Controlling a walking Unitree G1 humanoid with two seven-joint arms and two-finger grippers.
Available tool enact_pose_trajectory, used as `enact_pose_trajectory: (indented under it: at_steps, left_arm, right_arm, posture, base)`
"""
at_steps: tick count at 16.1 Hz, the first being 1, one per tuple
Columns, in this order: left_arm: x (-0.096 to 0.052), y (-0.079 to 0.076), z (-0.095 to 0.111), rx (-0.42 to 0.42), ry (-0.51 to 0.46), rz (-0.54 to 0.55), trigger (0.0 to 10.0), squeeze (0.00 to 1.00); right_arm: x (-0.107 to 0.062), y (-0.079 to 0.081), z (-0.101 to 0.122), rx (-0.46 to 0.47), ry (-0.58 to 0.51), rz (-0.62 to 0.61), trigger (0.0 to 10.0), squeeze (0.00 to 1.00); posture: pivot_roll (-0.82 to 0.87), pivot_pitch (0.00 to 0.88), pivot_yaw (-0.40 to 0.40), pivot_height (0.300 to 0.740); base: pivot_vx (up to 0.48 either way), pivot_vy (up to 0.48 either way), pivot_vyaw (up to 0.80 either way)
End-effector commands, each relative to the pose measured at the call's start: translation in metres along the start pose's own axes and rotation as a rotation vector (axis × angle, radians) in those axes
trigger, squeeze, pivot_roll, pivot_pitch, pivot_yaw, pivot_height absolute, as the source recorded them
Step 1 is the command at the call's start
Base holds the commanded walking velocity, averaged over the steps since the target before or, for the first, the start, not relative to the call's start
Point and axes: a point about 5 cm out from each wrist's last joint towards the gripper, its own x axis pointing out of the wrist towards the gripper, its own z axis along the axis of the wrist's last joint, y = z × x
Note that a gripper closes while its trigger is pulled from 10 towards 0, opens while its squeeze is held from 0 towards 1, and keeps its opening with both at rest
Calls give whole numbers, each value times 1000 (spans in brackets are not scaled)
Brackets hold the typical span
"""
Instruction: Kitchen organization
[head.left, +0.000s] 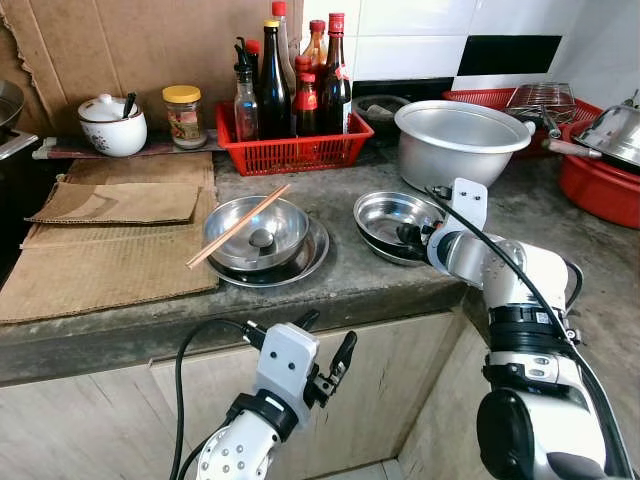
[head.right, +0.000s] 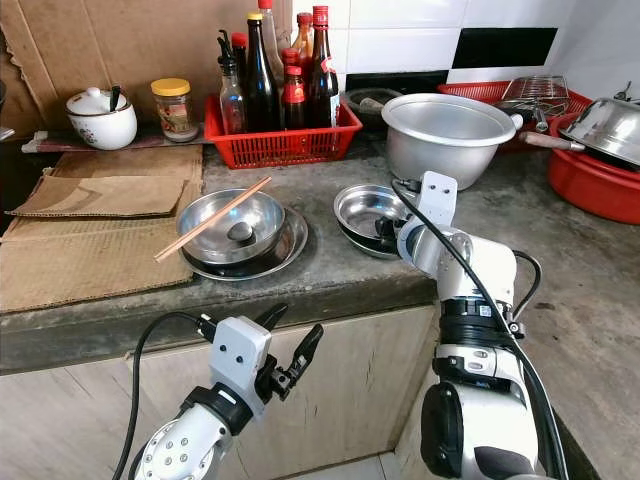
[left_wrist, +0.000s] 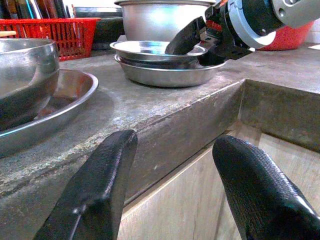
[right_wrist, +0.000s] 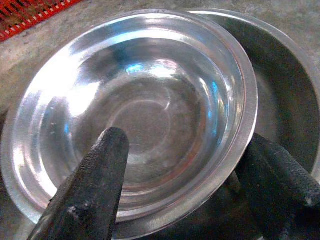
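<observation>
Counter (head.left: 330, 285): right gripper (right_wrist: 185, 195) fingers straddle top dish (right_wrist: 135, 105) rim; contact unclear.
</observation>
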Motion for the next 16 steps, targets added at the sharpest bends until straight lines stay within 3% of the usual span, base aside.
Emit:
enact_pose_trajectory:
  at_steps: [1,2,3,9,12,14,16]
  left_arm:
    - [1,0,1,15,-5,2,10000,0]
    - [1,0,1,15,-5,2,10000,0]
    - [1,0,1,16,-6,1,10000,0]
    - [2,0,1,20,-8,3,10000,0]
    - [3,0,1,21,-10,4,10000,0]
    - [3,1,1,24,-10,6,10000,0]
    - [3,2,1,24,-11,10,10000,0]
  right_arm:
    - [3,-2,-7,12,54,-12,4745,0]
    - [3,-1,-7,20,55,-10,2824,0]
    - [3,-1,-7,40,59,-6,0,0]
    - [3,-1,-5,74,62,-13,0,0]
    - [3,-1,-2,137,44,-21,0,0]
    - [2,-2,5,294,-24,-8,0,0]
    - [-2,-8,17,464,-162,-14,0,0]
  posture:
    - [90,0,-83,740]
    - [90,0,-83,740]
    - [90,0,-81,740]
    - [91,0,-81,740]
    - [90,0,-80,740]
    - [93,0,-81,740]
    - [94,0,-82,740]
  base:
    - [0,0,0]
    - [0,0,0]
    - [0,0,0]
    - [0,0,0]
    - [0,0,0]
    - [0,0,0]
    - [0,0,0]
